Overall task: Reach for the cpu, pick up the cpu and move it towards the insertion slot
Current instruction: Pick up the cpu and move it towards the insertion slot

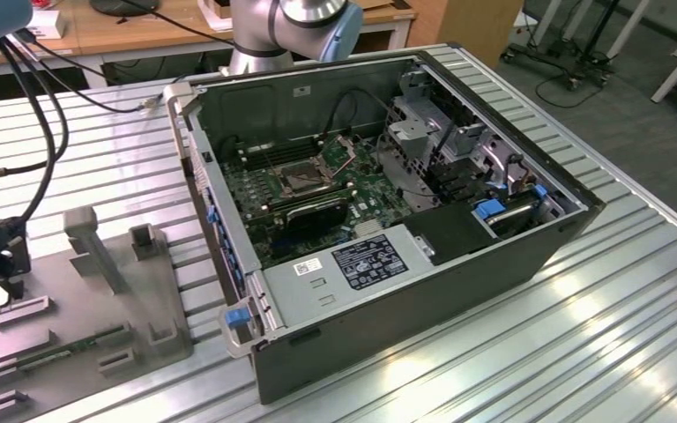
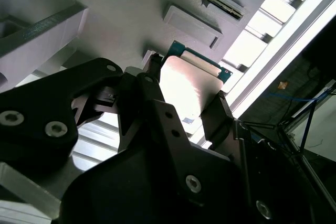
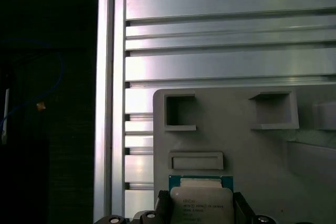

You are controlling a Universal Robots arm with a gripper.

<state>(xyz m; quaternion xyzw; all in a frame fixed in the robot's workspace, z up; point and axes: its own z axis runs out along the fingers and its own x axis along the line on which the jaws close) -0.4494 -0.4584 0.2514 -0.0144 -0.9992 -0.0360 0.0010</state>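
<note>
Ribbed metal counter (image 1: 574, 326) underneath, grey parts tray (image 1: 156, 304) at the exterior view's left, and just over it the cpu (image 2: 189, 85), pinched by opposite edges between clamped gripper (image 3: 201, 211) jaws, likely to spare its face, well apart from the insertion slot (image 1: 300, 181) inside the open case (image 1: 433, 291).

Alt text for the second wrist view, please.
A black pincer grips a thin square cpu with a silvery face and green edge by two opposite sides. Behind it lies a grey plastic fixture plate on a ribbed aluminium table.
</note>
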